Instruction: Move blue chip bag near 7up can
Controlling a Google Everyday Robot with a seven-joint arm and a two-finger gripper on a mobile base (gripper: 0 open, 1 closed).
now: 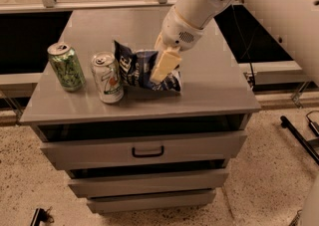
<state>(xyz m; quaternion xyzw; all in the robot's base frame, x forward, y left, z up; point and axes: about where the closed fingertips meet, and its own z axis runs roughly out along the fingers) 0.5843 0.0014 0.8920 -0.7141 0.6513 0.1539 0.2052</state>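
The blue chip bag point(133, 69) is crumpled dark blue foil with white lettering, and its left end is close beside the 7up can point(107, 78). The 7up can stands upright on the grey cabinet top point(214, 88), white and silver with green on it. My gripper point(163, 66) reaches down from the upper right on the white arm. It is opening over the right part of the bag at the cabinet top. The pale fingers point(165, 64) cover the bag's right part.
An all-green patterned can point(66, 66) stands upright left of the 7up can, near the cabinet's left edge. The cabinet has drawers below, the top one with a dark handle point(148, 151). Dark metal legs point(299, 138) lie on the floor at the right.
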